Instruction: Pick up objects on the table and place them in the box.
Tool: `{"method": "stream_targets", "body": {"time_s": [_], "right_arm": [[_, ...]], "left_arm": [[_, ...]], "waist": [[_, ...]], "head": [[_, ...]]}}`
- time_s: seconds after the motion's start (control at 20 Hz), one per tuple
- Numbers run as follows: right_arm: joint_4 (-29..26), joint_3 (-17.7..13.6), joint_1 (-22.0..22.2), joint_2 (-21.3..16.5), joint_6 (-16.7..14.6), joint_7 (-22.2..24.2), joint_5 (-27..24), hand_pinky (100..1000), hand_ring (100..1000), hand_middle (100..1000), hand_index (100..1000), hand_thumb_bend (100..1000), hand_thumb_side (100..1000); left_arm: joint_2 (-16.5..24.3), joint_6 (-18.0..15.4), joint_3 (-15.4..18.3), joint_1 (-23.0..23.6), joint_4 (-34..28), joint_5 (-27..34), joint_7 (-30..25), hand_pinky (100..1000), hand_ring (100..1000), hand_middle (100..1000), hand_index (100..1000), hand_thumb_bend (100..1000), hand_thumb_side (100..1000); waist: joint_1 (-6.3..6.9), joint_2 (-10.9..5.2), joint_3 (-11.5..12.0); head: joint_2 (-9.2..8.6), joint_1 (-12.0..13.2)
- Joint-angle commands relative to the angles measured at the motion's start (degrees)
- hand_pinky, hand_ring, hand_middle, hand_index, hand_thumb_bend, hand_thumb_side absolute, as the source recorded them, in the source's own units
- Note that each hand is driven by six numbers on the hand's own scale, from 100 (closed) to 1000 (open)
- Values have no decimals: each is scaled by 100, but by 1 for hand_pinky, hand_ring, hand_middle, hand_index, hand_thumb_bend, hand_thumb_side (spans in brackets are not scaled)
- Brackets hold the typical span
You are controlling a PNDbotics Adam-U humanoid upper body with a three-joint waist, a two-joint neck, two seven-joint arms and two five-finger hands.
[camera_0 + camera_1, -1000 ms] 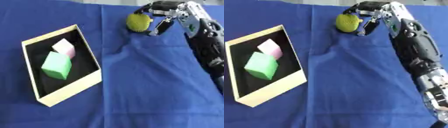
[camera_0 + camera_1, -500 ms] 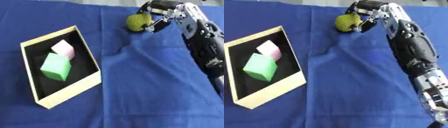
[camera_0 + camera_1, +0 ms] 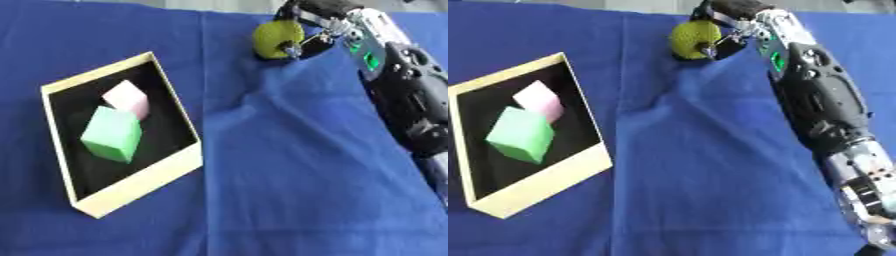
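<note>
Fingers of the right hand (image 3: 308, 30) curl round a yellow-green ball (image 3: 276, 38) at the upper middle of the frame, thumb pressed against its right side. A bit wider than tall, the ball has a stem that points right, toward the palm, and no writing can be read on it. At the left, the cream-rimmed box (image 3: 140, 176) with its black floor lies askew on the blue cloth (image 3: 289, 175), holding a pink cube (image 3: 128, 98) touching a green cube (image 3: 111, 135).
</note>
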Motion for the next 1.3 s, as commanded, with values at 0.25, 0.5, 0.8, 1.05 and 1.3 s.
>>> {"method": "stream_targets", "body": {"time_s": [0.25,0.5,0.8,1.05,1.3], "right_arm": [[-611,98,-98,-237,-175,94,-613,744,602,238,497,107,100],[-1664,320,-86,-342,-141,378,-1392,755,587,230,494,108,100],[-3024,723,-152,-252,50,918,-2306,744,572,239,501,153,100],[-3635,1013,-119,93,110,1466,-2727,736,565,237,498,139,100],[-3795,1116,-99,791,213,1834,-2790,731,561,235,495,110,100]], "left_arm": [[92,3,20,-25,-98,9,-5,699,855,793,816,158,651],[128,-8,32,10,-98,-21,31,701,852,791,816,163,643],[159,-39,46,23,-98,-56,83,703,847,788,816,171,630],[180,-191,35,-129,-98,-96,147,711,832,778,816,201,592],[245,-417,4,-307,-98,-158,243,719,815,766,816,236,551]], "waist": [[28,-254,-35],[42,-350,-67],[45,-436,-79],[51,-526,-25],[69,-619,53]], "head": [[109,-15],[220,-19],[327,-40],[439,-65],[553,-151]]}}
